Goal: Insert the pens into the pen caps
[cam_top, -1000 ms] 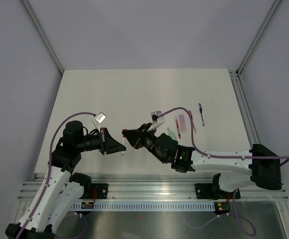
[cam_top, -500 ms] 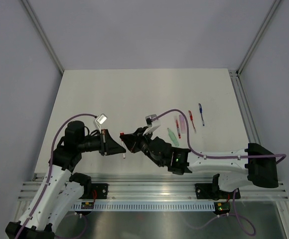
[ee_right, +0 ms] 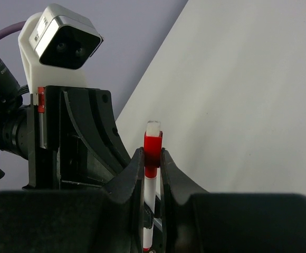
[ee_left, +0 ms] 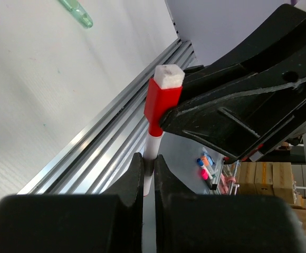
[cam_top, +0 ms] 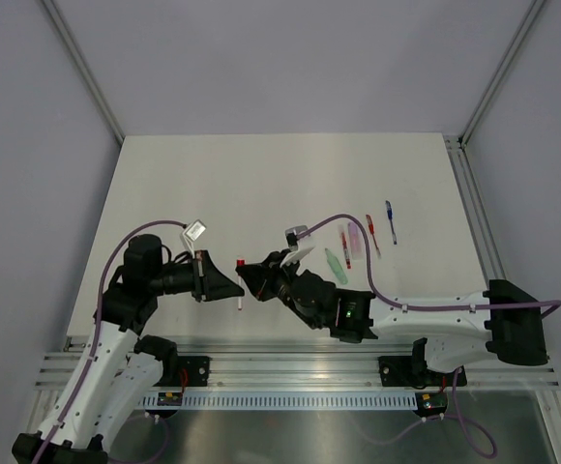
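Observation:
A white-barrelled red pen (ee_left: pixel 152 150) stands between the fingers of my left gripper (ee_left: pixel 148 161), which is shut on it. A red pen cap (ee_right: pixel 153 143) with a pale end sits on the pen's upper end, and my right gripper (ee_right: pixel 153 158) is shut on that cap. In the top view the left gripper (cam_top: pixel 232 287) and the right gripper (cam_top: pixel 247 275) meet tip to tip near the table's front, with the pen (cam_top: pixel 239 300) and cap (cam_top: pixel 241 261) between them. How deep the pen sits in the cap is hidden by the fingers.
Several other pens lie in a row right of centre: a pale green pen (cam_top: pixel 335 264), a red pen (cam_top: pixel 344 246), a pink pen (cam_top: pixel 354 240), another red pen (cam_top: pixel 371 235) and a blue pen (cam_top: pixel 390 220). The aluminium rail (cam_top: pixel 290 360) runs along the table's near edge.
My right gripper has moved slightly nearer, still close to the left gripper with the cap. The left arm has hardly moved.

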Action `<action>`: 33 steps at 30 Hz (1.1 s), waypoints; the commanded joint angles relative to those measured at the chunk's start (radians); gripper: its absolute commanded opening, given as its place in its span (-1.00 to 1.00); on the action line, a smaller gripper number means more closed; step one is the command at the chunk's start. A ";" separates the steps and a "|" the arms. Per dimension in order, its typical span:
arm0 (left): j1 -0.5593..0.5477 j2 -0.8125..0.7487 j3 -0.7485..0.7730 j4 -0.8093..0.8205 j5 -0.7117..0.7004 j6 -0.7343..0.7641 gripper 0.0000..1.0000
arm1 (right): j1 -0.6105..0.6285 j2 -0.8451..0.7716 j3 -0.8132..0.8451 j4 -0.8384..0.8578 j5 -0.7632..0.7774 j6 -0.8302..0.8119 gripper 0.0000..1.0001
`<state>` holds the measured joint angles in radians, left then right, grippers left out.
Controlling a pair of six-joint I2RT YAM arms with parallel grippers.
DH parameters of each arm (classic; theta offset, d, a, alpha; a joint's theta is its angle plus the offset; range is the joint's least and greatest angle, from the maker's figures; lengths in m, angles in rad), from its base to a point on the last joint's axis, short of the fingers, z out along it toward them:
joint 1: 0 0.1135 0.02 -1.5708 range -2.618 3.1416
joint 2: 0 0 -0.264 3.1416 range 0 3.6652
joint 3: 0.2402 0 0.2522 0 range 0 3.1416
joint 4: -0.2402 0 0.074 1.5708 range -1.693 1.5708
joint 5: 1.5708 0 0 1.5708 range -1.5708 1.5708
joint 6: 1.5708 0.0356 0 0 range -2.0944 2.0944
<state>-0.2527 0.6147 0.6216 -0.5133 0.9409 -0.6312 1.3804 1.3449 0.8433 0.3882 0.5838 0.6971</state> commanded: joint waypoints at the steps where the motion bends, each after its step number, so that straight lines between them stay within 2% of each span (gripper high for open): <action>1: 0.089 0.013 0.023 0.542 -0.219 -0.105 -1.00 | 0.154 0.014 -0.015 -0.311 -0.297 0.013 -1.00; 4: 0.084 -0.026 -0.035 0.524 -0.208 -0.082 -1.00 | 0.103 0.004 0.025 -0.319 -0.259 -0.004 -1.00; 7: 0.082 -0.046 -0.059 0.437 -0.192 -0.042 -1.00 | 0.019 -0.032 0.033 -0.311 -0.236 0.008 -1.00; 12: 0.082 -0.066 -0.103 0.385 -0.143 0.002 -1.00 | -0.133 -0.061 0.094 -0.350 -0.220 -0.016 -1.00; 18: 0.082 -0.076 -0.086 0.213 -0.096 0.102 -0.59 | -0.346 -0.036 0.120 -0.357 -0.323 -0.047 -1.00; 22: 0.081 -0.090 -0.088 0.233 -0.087 0.096 -0.48 | -0.429 -0.024 0.086 -0.309 -0.426 -0.042 -1.00; 25: 0.081 -0.078 -0.102 0.269 -0.090 0.082 -0.27 | -0.443 -0.003 0.077 -0.314 -0.431 -0.056 -1.00; 27: 0.081 -0.055 -0.079 0.242 -0.096 0.102 -0.15 | -0.463 0.016 0.089 -0.351 -0.423 -0.094 -1.00; 31: 0.072 -0.055 -0.030 0.168 -0.177 0.163 -0.07 | -0.552 0.086 0.118 -0.556 -0.427 -0.187 -1.00; 33: 0.066 -0.053 -0.011 0.130 -0.217 0.202 -0.05 | -0.615 0.111 0.129 -0.601 -0.438 -0.235 -1.00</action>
<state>-0.1791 0.5644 0.5415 -0.3584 0.8032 -0.5026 0.8406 1.4189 0.9287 -0.0677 0.1703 0.5728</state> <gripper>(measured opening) 0.469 0.174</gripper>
